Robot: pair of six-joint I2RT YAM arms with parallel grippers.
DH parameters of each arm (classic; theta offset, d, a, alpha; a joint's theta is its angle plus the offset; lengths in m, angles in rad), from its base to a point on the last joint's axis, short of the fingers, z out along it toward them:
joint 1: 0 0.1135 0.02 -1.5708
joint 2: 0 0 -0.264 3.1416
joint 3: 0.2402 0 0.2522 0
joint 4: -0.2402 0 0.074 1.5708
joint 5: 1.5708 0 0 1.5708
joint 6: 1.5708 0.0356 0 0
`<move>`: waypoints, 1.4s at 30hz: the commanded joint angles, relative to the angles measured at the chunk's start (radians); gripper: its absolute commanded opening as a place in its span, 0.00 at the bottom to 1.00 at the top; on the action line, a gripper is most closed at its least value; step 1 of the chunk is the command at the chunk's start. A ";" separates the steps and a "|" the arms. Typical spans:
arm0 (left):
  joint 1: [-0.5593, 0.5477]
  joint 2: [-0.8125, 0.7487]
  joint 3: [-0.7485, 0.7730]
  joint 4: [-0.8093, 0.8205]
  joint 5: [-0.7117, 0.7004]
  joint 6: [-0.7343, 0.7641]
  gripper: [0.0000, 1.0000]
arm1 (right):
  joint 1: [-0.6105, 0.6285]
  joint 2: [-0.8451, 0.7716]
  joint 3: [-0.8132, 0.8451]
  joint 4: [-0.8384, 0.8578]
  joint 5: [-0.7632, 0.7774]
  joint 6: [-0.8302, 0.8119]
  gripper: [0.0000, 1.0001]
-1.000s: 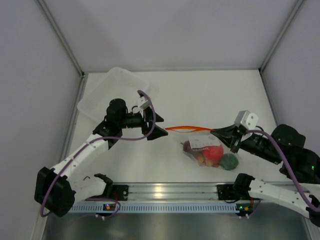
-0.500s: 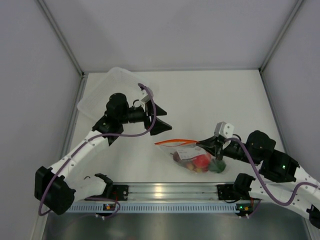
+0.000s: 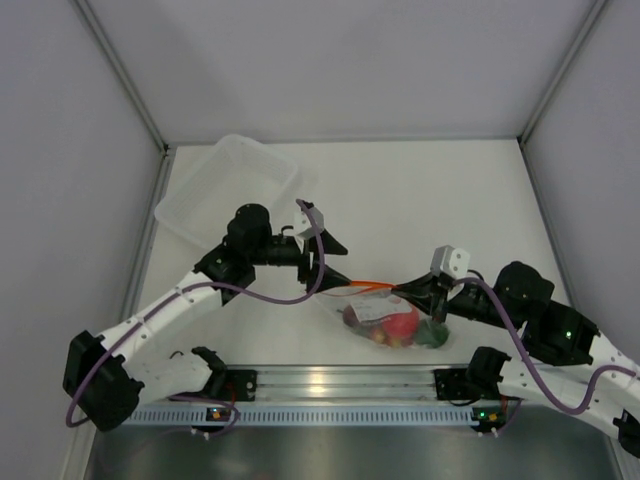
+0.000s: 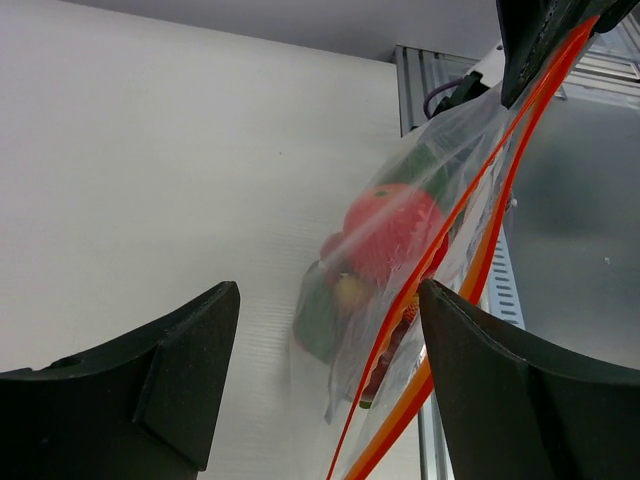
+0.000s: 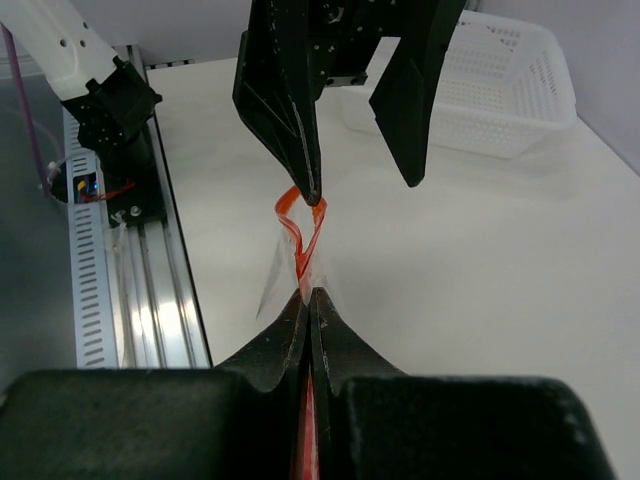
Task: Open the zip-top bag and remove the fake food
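The zip-top bag (image 3: 385, 318) hangs from my right gripper (image 3: 405, 290), which is shut on the right end of its orange zip strip (image 3: 368, 285). The fake food sits in the bag: a red tomato (image 4: 393, 225), a green ball (image 4: 320, 322) and small red pieces. My left gripper (image 3: 340, 262) is open at the strip's left end. In the left wrist view the strip (image 4: 455, 300) runs between the open fingers (image 4: 170, 370), close to the right one. In the right wrist view the jaws (image 5: 310, 293) pinch the strip (image 5: 300, 225), and one left fingertip (image 5: 312, 190) meets its far loop.
A translucent rectangular tub (image 3: 230, 190) stands at the back left, behind the left arm; it also shows in the right wrist view (image 5: 500, 90). The aluminium rail (image 3: 330, 382) with the arm bases runs along the near edge, just below the bag.
My right gripper carried the bag left and nearer the rail, then held still. My left gripper moved right and nearer the rail to the strip's left end, jaws open.
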 commanded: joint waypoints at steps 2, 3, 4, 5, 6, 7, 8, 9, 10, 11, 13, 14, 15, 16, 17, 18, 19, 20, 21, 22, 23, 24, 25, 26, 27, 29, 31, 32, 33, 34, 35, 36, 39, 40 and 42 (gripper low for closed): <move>-0.011 0.032 -0.011 0.033 0.056 0.054 0.76 | -0.011 -0.006 0.033 0.075 -0.025 0.010 0.00; -0.011 0.040 -0.011 0.033 0.077 0.054 0.75 | -0.011 -0.006 0.035 0.077 -0.025 0.010 0.00; -0.014 0.045 -0.011 0.031 0.088 0.051 0.75 | -0.012 -0.008 0.035 0.078 -0.025 0.007 0.00; -0.017 0.054 -0.011 0.033 0.099 0.054 0.75 | -0.011 -0.008 0.038 0.080 -0.025 0.007 0.00; -0.026 0.059 -0.011 0.033 0.114 0.054 0.75 | -0.011 -0.008 0.039 0.080 -0.025 0.007 0.00; -0.032 0.060 -0.013 0.033 0.125 0.060 0.75 | -0.012 -0.006 0.043 0.075 -0.025 0.004 0.00; -0.039 0.068 -0.015 0.033 0.131 0.062 0.75 | -0.012 -0.005 0.047 0.075 -0.025 0.002 0.00; -0.051 0.072 -0.016 0.033 0.137 0.065 0.75 | -0.011 -0.003 0.049 0.075 -0.023 0.001 0.00; -0.055 0.077 -0.016 0.033 0.137 0.066 0.75 | -0.009 -0.002 0.052 0.074 -0.022 -0.001 0.00; -0.062 0.089 -0.013 0.031 0.134 0.066 0.74 | -0.009 -0.002 0.055 0.072 -0.022 -0.001 0.00; -0.072 0.108 -0.011 0.033 0.126 0.068 0.71 | -0.011 -0.003 0.058 0.072 -0.020 -0.002 0.00; -0.077 0.114 -0.008 0.031 0.120 0.068 0.70 | -0.011 -0.002 0.058 0.072 -0.023 -0.004 0.00; -0.080 0.120 -0.007 0.033 0.117 0.069 0.66 | -0.011 -0.002 0.059 0.072 -0.025 -0.004 0.00; -0.082 0.124 -0.002 0.033 0.114 0.069 0.60 | -0.012 -0.002 0.058 0.072 -0.028 -0.002 0.00; -0.082 0.134 -0.001 0.033 0.113 0.066 0.59 | -0.012 0.000 0.055 0.072 -0.039 -0.001 0.00; -0.083 0.140 0.008 0.033 0.113 0.066 0.56 | -0.011 0.000 0.055 0.074 -0.042 -0.001 0.00; -0.086 0.146 0.012 0.033 0.120 0.066 0.47 | -0.012 0.000 0.053 0.074 -0.043 0.001 0.00; -0.089 0.149 0.016 0.033 0.120 0.063 0.43 | -0.011 -0.002 0.050 0.074 -0.040 0.001 0.00; -0.089 0.151 0.021 0.033 0.117 0.065 0.38 | -0.011 0.000 0.049 0.072 -0.034 0.001 0.00; -0.091 0.148 0.021 0.033 0.114 0.065 0.24 | -0.012 -0.003 0.049 0.072 -0.028 0.001 0.00; -0.091 0.146 0.021 0.033 0.111 0.065 0.19 | -0.012 -0.003 0.046 0.072 -0.023 0.001 0.00; -0.091 0.141 0.022 0.033 0.106 0.063 0.13 | -0.012 -0.006 0.044 0.072 -0.019 0.001 0.00; -0.091 0.129 0.022 0.033 0.102 0.060 0.11 | -0.011 -0.006 0.041 0.072 -0.019 0.001 0.00; -0.091 0.122 0.022 0.033 0.091 0.059 0.08 | -0.011 -0.006 0.038 0.074 -0.019 0.001 0.00; -0.091 0.115 0.024 0.033 0.085 0.056 0.07 | -0.011 -0.006 0.036 0.072 -0.017 0.001 0.00; -0.091 0.097 0.030 0.033 0.076 0.054 0.00 | -0.011 -0.002 0.035 0.074 -0.014 0.001 0.00; -0.091 0.077 0.039 0.033 0.056 0.045 0.00 | -0.011 0.003 0.035 0.077 -0.008 0.005 0.00; -0.091 0.071 0.042 0.033 0.044 0.043 0.00 | -0.011 0.004 0.036 0.078 -0.004 0.005 0.00; -0.091 0.065 0.044 0.033 0.036 0.046 0.00 | -0.011 0.009 0.038 0.077 0.003 0.007 0.00; -0.091 0.053 0.048 0.028 0.027 0.043 0.00 | -0.011 0.010 0.044 0.078 0.015 0.010 0.00; -0.091 0.046 0.059 0.018 0.011 0.045 0.00 | -0.011 0.014 0.047 0.077 0.038 0.011 0.00; -0.091 0.042 0.070 0.007 -0.016 0.048 0.00 | -0.011 0.017 0.053 0.075 0.047 0.010 0.00; -0.091 0.031 0.116 -0.057 -0.059 0.050 0.00 | -0.012 0.023 0.070 0.075 0.088 0.013 0.00; -0.091 0.034 0.128 -0.071 -0.115 0.042 0.00 | -0.011 0.027 0.081 0.074 0.102 0.019 0.02; -0.091 0.045 0.172 -0.131 -0.174 0.028 0.00 | -0.011 0.043 0.090 0.074 0.160 0.033 0.24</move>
